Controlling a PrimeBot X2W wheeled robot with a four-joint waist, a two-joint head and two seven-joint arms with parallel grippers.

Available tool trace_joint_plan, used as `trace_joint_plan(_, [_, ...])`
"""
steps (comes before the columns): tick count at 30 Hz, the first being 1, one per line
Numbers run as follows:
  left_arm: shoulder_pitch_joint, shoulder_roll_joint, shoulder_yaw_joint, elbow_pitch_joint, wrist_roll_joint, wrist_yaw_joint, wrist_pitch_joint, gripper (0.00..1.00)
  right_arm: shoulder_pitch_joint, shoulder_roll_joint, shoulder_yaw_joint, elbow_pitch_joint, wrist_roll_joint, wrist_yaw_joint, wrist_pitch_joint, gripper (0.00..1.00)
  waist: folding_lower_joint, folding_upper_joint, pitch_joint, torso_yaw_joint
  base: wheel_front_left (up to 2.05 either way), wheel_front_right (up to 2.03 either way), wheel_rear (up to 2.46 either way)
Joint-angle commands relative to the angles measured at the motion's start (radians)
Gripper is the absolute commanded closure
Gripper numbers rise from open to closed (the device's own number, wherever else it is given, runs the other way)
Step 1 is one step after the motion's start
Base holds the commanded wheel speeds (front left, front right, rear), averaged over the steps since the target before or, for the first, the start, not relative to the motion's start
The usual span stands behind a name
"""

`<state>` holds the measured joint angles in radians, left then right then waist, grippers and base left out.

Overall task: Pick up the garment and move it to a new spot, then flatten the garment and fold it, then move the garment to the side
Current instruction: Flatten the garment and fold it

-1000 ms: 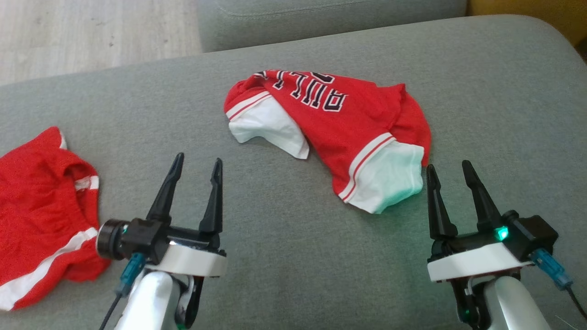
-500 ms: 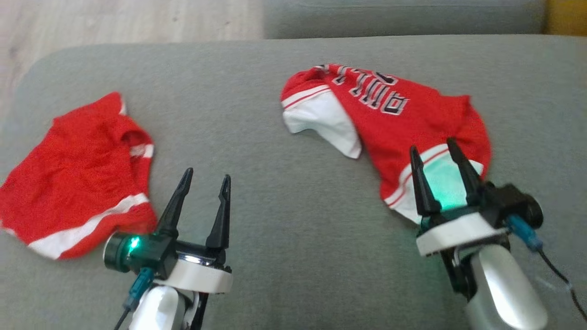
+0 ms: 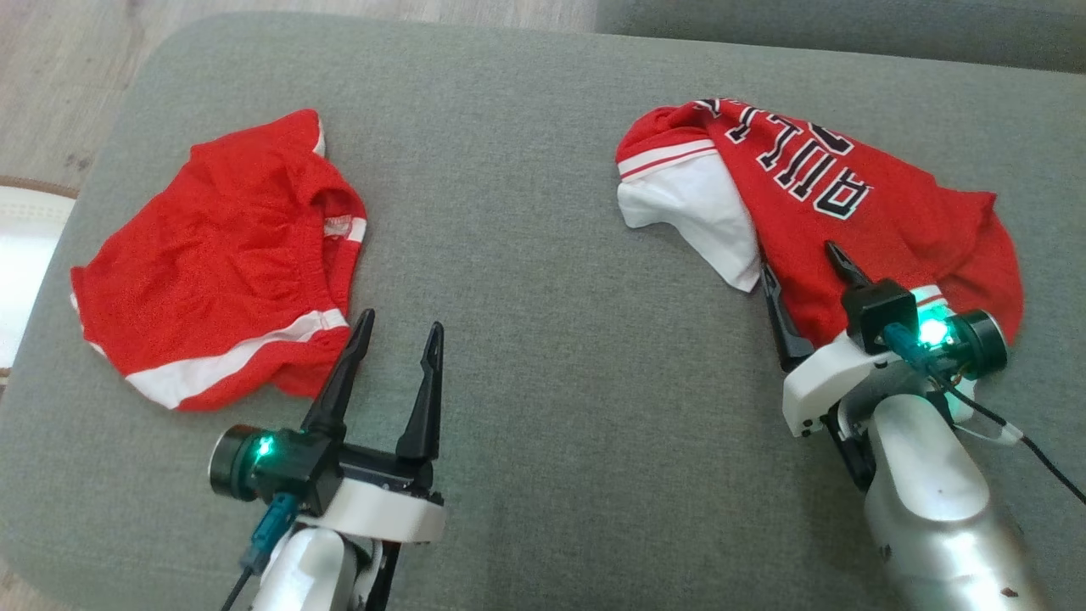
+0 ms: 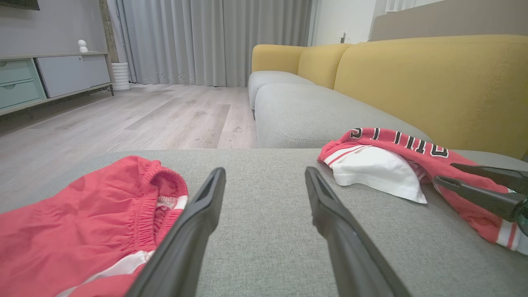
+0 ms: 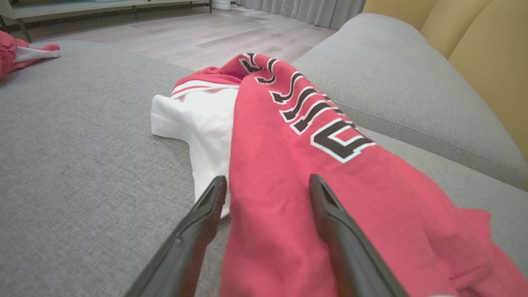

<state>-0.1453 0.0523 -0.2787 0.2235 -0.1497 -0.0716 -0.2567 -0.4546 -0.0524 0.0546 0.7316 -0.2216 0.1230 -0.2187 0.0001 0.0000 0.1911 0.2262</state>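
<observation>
A crumpled red garment with white sleeves and black lettering lies at the right of the grey cushion. My right gripper is open over its near edge, with the fingers astride a fold of red cloth and the jaws not closed on it. My left gripper is open and empty above bare cushion, its left fingertip close to the hem of red shorts with a white stripe. The left wrist view has those shorts at lower left, the garment at right, and the right gripper over it.
The cushion's rounded edge drops to a wooden floor at far left, with a white, wood-rimmed piece of furniture beside it. A second grey seat and yellow sofa backs lie beyond. Bare cushion separates the two pieces of clothing.
The head camera has swung left, bringing the shorts fully into view. My right gripper has moved forward from just short of the white sleeve to over the garment's red cloth. Both grippers stay open.
</observation>
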Motion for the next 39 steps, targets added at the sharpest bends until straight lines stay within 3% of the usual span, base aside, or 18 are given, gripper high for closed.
trace_joint_plan(1, [-0.039,0.000,0.027,-0.027,-0.006,-0.002,-0.005,0.00,-0.038,0.002,0.014,0.000,-0.003,0.008,-0.012,0.75,-0.0001,0.0000,0.004,0.008,0.00,0.00,0.00])
trace_joint_plan(2, [-0.039,0.000,0.027,-0.027,-0.006,-0.002,-0.005,0.00,-0.038,0.002,0.014,0.000,-0.003,0.008,-0.012,0.75,-0.0001,0.0000,0.004,0.008,0.00,0.00,0.00])
trace_joint_plan(3, [-0.039,-0.001,0.028,-0.026,-0.007,-0.001,-0.005,0.00,-0.044,0.002,0.017,0.008,-0.002,0.008,-0.018,1.00,-0.0001,0.0000,0.003,0.010,0.00,0.00,0.00])
trace_joint_plan(8, [-0.031,-0.001,0.038,-0.018,-0.010,-0.001,-0.005,0.00,-0.057,0.002,0.059,0.000,0.079,0.008,-0.039,1.00,-0.0001,0.0000,-0.011,-0.001,0.00,0.00,0.00])
trace_joint_plan(18, [-0.019,-0.002,0.025,-0.001,-0.011,-0.004,-0.005,0.00,-0.049,0.002,0.304,-0.229,0.514,0.008,-0.043,1.00,-0.0001,0.0000,-0.054,-0.062,0.00,0.00,0.00])
trace_joint_plan(23, [-0.016,-0.002,0.028,0.004,-0.010,0.000,-0.005,0.00,-0.078,0.002,0.479,-0.300,0.692,0.008,-0.043,1.00,-0.0001,0.0000,-0.071,-0.079,0.00,0.00,0.00])
trace_joint_plan(30, [-0.011,-0.002,0.052,0.007,0.004,-0.004,-0.005,0.00,-0.086,0.002,0.601,-0.292,0.808,0.008,-0.043,1.00,-0.0001,0.0000,-0.091,-0.051,0.00,0.00,0.00])
trace_joint_plan(31, [-0.009,-0.002,0.052,0.008,0.004,-0.005,-0.005,0.00,-0.083,0.002,0.602,-0.273,0.814,0.008,-0.043,0.33,-0.0001,0.0000,-0.093,-0.045,0.00,0.00,0.00])
trace_joint_plan(32, [-0.007,-0.002,0.050,0.008,0.004,-0.006,-0.005,0.00,-0.080,0.002,0.611,-0.250,0.819,0.008,-0.043,0.00,-0.0001,0.0000,-0.095,-0.039,0.00,0.00,0.00])
trace_joint_plan(35, [0.003,-0.002,0.049,0.008,0.001,-0.007,-0.005,0.00,-0.087,0.002,0.664,-0.210,0.840,0.008,-0.043,0.00,-0.0001,0.0000,-0.098,-0.031,0.00,0.00,0.00])
trace_joint_plan(39, [0.014,-0.002,0.056,0.008,-0.001,-0.002,-0.005,0.00,-0.094,0.002,0.661,-0.180,0.845,0.008,-0.043,0.00,-0.0001,0.0000,-0.102,-0.035,0.00,0.00,0.00])
